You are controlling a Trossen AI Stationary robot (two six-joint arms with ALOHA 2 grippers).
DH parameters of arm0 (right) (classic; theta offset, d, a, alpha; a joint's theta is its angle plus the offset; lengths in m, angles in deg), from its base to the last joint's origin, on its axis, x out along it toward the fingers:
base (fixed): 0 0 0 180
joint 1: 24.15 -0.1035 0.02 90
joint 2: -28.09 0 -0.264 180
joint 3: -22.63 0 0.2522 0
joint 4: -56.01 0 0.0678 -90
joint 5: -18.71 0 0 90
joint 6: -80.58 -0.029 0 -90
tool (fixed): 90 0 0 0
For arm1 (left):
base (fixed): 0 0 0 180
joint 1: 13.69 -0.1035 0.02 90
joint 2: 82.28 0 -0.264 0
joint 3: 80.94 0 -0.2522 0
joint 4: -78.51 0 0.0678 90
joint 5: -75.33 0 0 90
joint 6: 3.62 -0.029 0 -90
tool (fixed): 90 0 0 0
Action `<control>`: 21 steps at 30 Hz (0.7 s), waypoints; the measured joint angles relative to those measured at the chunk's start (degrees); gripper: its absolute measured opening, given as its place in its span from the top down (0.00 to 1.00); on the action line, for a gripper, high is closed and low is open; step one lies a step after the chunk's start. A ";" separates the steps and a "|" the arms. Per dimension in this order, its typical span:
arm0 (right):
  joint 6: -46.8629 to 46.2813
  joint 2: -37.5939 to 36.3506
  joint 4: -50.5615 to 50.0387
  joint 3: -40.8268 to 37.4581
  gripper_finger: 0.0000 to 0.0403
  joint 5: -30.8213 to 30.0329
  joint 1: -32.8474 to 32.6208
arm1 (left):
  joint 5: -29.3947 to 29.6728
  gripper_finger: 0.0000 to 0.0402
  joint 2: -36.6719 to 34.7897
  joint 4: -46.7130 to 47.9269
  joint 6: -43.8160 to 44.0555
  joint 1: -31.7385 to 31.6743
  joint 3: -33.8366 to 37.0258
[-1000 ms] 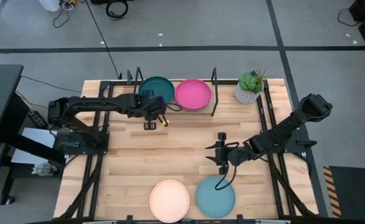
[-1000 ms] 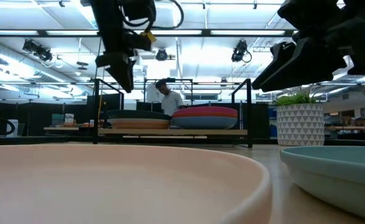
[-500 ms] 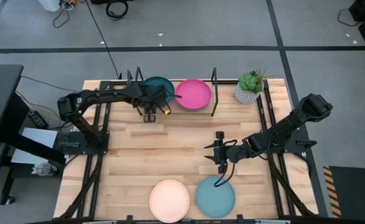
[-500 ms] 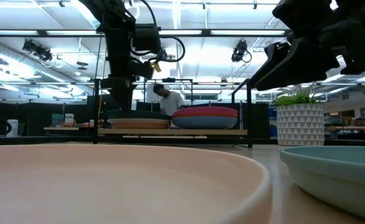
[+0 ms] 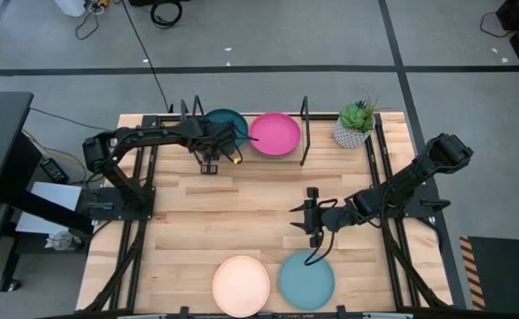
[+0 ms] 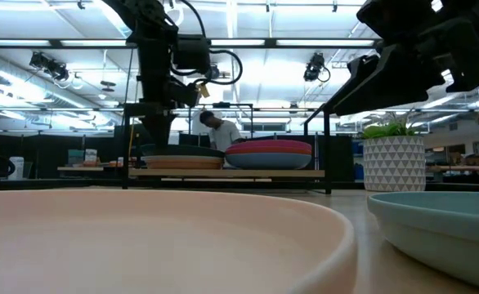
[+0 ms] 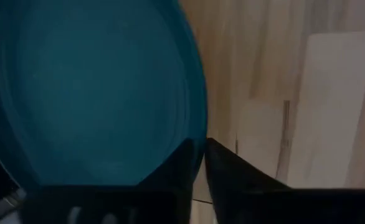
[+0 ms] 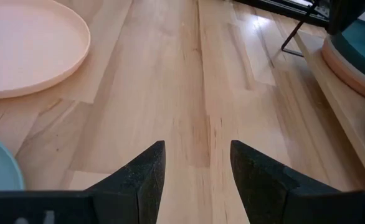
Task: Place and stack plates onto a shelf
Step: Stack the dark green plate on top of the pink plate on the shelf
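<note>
The shelf [image 6: 223,173] stands at the table's far edge with two stacks on it. The dark teal plate [image 5: 222,127] tops the left stack and the pink plate [image 5: 274,133] tops the right stack. My left gripper [image 5: 209,162] is at the dark teal plate's near rim, shut on it. The cream plate [image 5: 241,283] and the light blue plate [image 5: 306,279] lie flat on the table near its near edge. My right gripper [image 5: 313,226] is open and empty above bare wood, just beyond the light blue plate. My left gripper pinches the dark teal plate's near rim [image 7: 200,127] between its two fingers, one over the plate's hollow and one outside it. The fingers come from above, pointing down. The plate lies flat on the left stack on the shelf.
A potted plant [image 5: 355,124] stands at the far right beside the shelf. The shelf's black upright loops [image 5: 305,133] rise beside the stacks. Bare wood lies between the shelf and the two near plates. A person shows in the room behind [image 6: 215,126].
My left gripper has gone down to the near rim of the dark teal plate. The plates have stayed where they were.
</note>
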 joint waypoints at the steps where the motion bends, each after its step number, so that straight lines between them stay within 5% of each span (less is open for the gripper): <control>1: 0.11 0.00 0.15 0.00 0.54 -0.01 0.00 | -0.06 0.93 0.00 0.04 -0.53 0.00 0.00; 14: -0.77 0.00 0.43 0.00 0.54 -0.02 0.00 | -0.23 0.97 -0.28 1.32 -0.43 0.35 -6.18; 21: -2.64 0.00 0.45 0.00 0.54 -0.25 0.00 | -9.04 0.97 -0.27 -7.93 -1.50 1.46 -10.10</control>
